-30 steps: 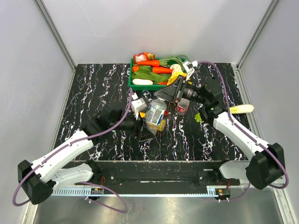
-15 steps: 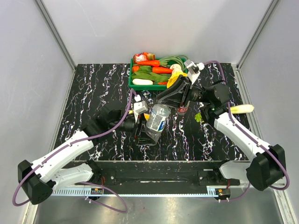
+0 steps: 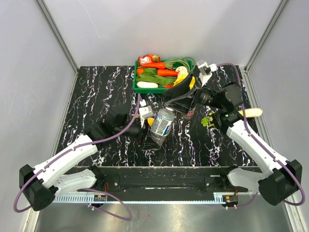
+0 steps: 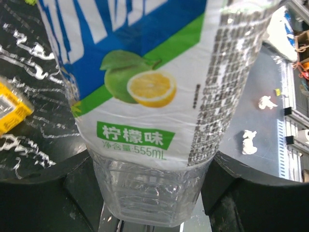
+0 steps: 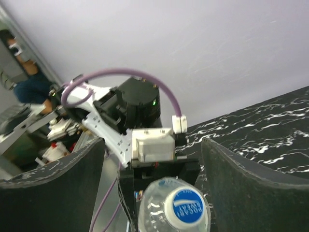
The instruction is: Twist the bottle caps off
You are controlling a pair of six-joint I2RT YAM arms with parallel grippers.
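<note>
My left gripper (image 4: 149, 186) is shut on the base of the clear bottle with the blue label (image 4: 145, 72), one finger (image 4: 72, 186) on each side. In the top view this bottle (image 3: 161, 124) leans over the table, its top pointing to the right arm. Its blue cap (image 5: 187, 205) sits on the neck, between the spread fingers of my right gripper (image 5: 152, 145), which is open and touches nothing. In the top view the right gripper (image 3: 177, 103) hangs just beyond the bottle's top. The red-label bottle (image 3: 189, 114) stands behind it, its cap hidden.
A green tray (image 3: 137, 86) of vegetables stands at the back centre. A yellow object (image 3: 151, 128) lies under the held bottle. A green leafy piece (image 3: 207, 121) and a pale vegetable (image 3: 251, 112) lie to the right.
My right gripper has opened off the blue cap and drawn back a little toward the far right. The left gripper has kept its hold and swung the bottle slightly.
</note>
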